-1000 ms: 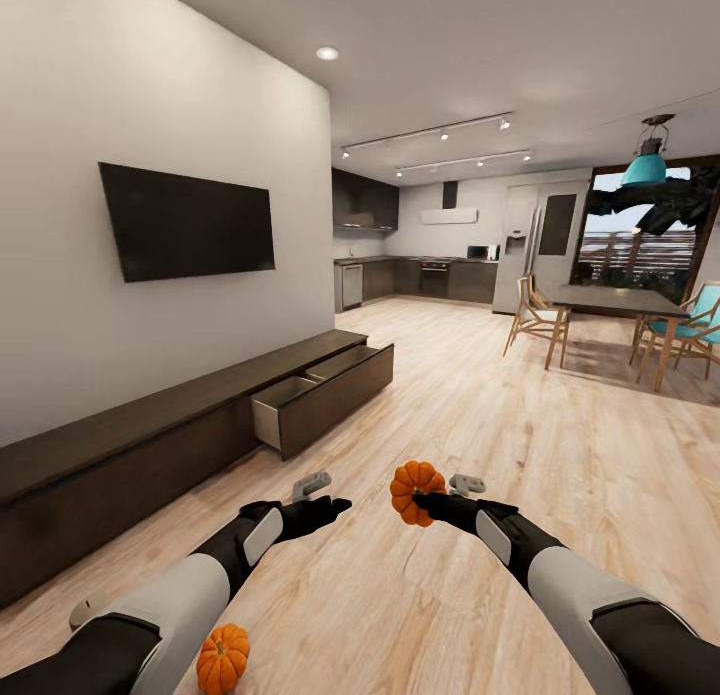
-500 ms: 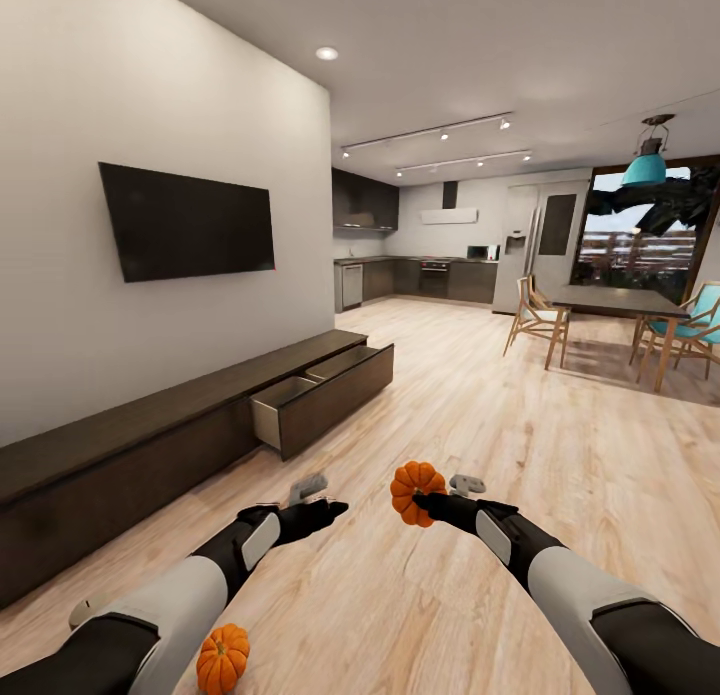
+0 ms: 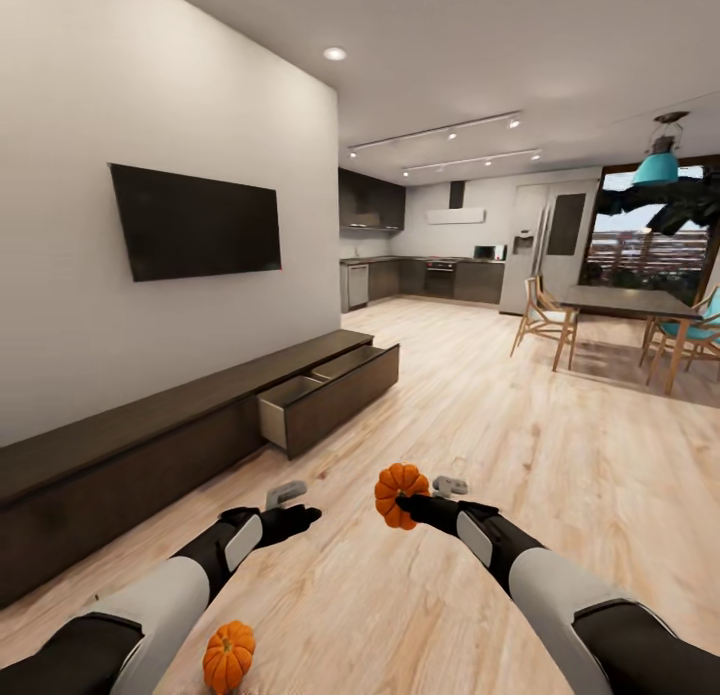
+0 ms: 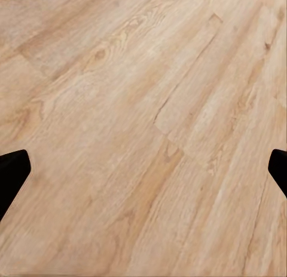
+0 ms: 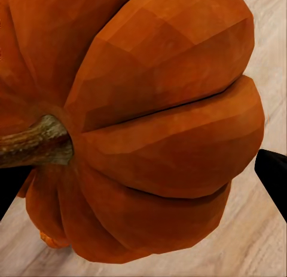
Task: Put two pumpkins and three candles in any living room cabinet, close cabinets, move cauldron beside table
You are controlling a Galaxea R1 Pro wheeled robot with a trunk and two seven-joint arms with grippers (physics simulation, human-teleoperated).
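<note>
Head view: right gripper [image 3: 408, 501] clamped on pumpkin [image 3: 401, 494], held above plank floor [image 3: 520, 455]; second pumpkin [image 3: 228, 656] on floor beside left forearm. Left gripper [image 3: 300, 516] empty. Cabinet [image 3: 150, 430] along wall, far-end drawer [image 3: 325, 397] pulled out. Whole view shifted since earlier frame, probably base or head motion; pumpkin grip unchanged.

Left wrist view: fingertips [image 4: 12, 175] apart over bare floor.

Right wrist view: pumpkin [image 5: 149, 122] with stem, fingers outside ribs.

Advice: carry level to drawer's open edge, lower inside before releasing.
</note>
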